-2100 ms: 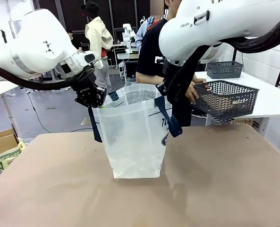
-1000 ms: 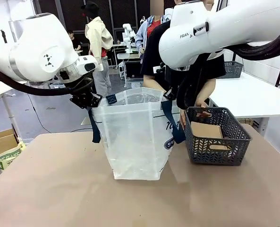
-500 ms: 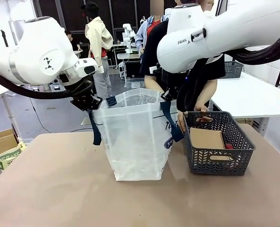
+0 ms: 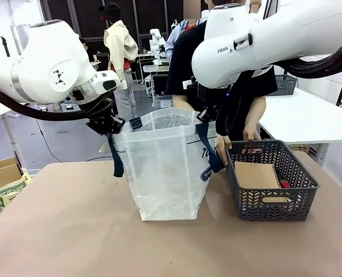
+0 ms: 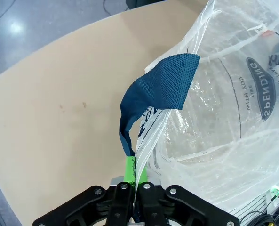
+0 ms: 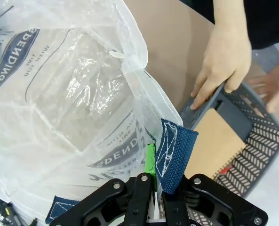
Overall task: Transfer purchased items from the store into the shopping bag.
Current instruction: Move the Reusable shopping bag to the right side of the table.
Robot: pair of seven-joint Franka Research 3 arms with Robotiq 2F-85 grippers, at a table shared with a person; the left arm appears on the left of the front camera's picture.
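Since half a second earlier, the rectangular dark grey plastic basket with herringbone-slotted sides (image 4: 273, 201) has slid a little to the right and nearer the camera. Two seconds back it was up in the air in the person's grip. It now sits on the tan worktop (image 4: 67, 231), just beside the right side of the translucent white plastic shopping bag with navy strap handles (image 4: 162, 173).

A brown kraft-cover spiral notebook (image 4: 256, 175) lies cover-up in the basket, with a small red thing (image 4: 284, 184) at its right edge. One hand (image 4: 252, 137) of the person is at the basket's far rim and the other hand (image 4: 222, 151) is at its far left corner. In the right wrist view, fingers rest on the basket's rim.

The shopping bag stands upright in the middle of the worktop with its mouth stretched open between the two arms. The left gripper (image 4: 109, 125) is pressed together on the bag's left rim. In the left wrist view its green pads (image 5: 129, 169) pinch the plastic edge where the navy strap (image 5: 158, 89) hangs. The right gripper (image 6: 153, 157) is likewise clamped on the bag's right rim, with the folded navy strap end touching its green pad.
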